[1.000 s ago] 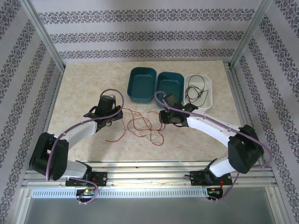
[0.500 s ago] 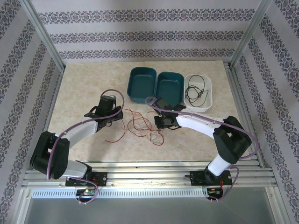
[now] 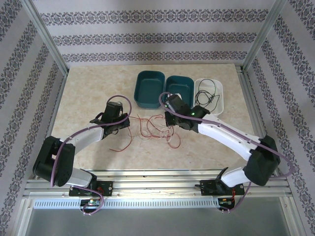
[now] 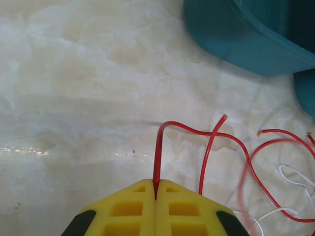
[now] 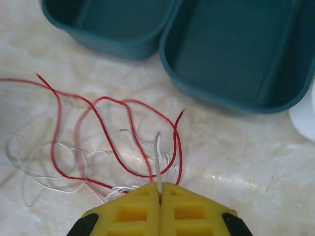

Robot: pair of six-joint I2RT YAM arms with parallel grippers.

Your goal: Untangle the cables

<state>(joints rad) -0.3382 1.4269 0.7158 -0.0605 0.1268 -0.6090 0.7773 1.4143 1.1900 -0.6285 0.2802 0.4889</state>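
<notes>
Top external: black cable [image 3: 206, 100], perhaps one, inside white tray [image 3: 222, 98]

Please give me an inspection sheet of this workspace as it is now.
Surface: marbled table, nothing spilled.
Job's things: red and white tangle between the grippers; black cable in the tray.
Clutter: two empty teal bins beside the tray.
Grippers: left gripper shut on a red cable; right gripper shut on a white cable.
Cables: lilac cables along both arms.
Surroundings: patterned walls, metal frame.
</notes>
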